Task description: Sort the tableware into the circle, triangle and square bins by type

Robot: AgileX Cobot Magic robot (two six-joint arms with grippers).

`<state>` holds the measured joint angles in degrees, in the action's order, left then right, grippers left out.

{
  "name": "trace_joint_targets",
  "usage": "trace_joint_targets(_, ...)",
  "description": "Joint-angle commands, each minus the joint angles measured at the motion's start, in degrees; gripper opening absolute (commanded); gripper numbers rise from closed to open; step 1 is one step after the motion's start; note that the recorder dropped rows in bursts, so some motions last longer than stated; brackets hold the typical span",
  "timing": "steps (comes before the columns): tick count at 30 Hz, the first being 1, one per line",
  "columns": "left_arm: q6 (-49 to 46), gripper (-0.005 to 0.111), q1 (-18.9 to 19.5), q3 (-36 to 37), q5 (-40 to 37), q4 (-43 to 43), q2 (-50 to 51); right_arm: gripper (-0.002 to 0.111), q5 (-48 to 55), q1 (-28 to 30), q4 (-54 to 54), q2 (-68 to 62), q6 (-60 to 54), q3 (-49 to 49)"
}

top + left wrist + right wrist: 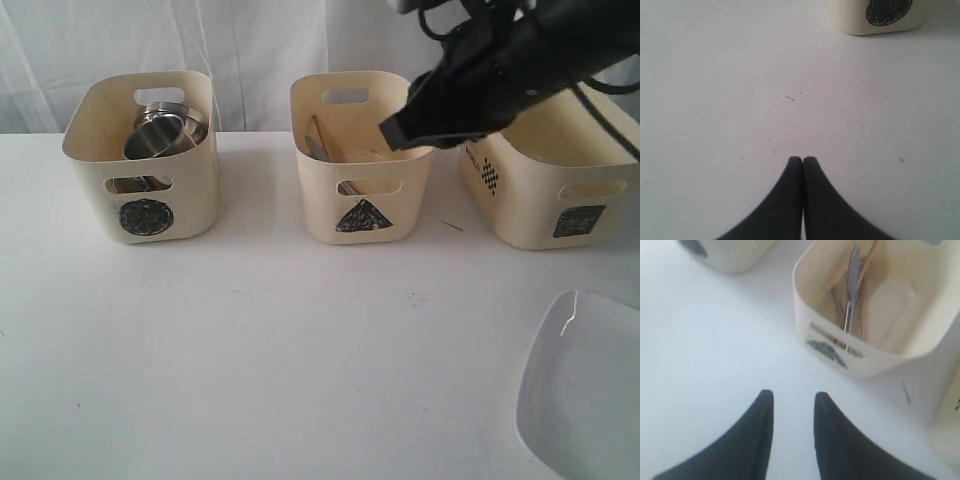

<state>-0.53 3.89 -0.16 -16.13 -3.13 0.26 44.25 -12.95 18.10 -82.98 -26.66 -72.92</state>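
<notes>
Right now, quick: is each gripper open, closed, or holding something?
Left gripper: closed, holding nothing.
Right gripper: open, holding nothing.

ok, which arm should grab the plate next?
Right, I'd say: the plate lies on that side, near the square bin, and the right gripper is open. The left gripper is shut, over by the circle bin.
</notes>
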Motion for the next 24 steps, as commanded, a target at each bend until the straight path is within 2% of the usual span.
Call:
trace_joint_targets(1,0.5,0.000,0.0,0.2,-0.1,0.0,-0.3,0.027,4.9,6.0,-2.1,8.1,6.8,5.7)
trace_joint_targets(3,0.5,0.000,0.0,0.2,-0.1,0.0,-0.3,0.027,4.9,10.7,-4.3,10.8,9.8,8.6)
trace_joint_targets(7,0.5,0.000,0.0,0.2,-0.1,0.0,-0.3,0.027,5.9,24.0,-12.3,11.5,17.4,14.1)
trace_joint_targets(9,0.5,0.000,0.0,0.2,-0.1,0.0,-0.3,0.027,4.9,31.4,-11.8,9.9,21.3,16.9)
trace_joint_targets(12,0.5,0.000,0.0,0.2,-0.1,0.3,-0.3,0.027,4.8,39.3,-2.2,6.1,17.3,19.3)
trace_joint_targets(18,0.5,0.000,0.0,0.2,-0.1,0.3,-0.3,0.027,16.0,47.6,14.6,-2.9,2.1,19.3)
trace_joint_targets(20,0.5,0.000,0.0,0.2,-0.1,0.3,-0.3,0.027,17.2,48.5,14.7,-4.5,0.7,19.3)
trace_joint_targets(24,0.5,0.000,0.0,0.2,-0.1,0.3,-0.3,0.027,15.3,48.8,7.5,-5.4,-0.6,19.3)
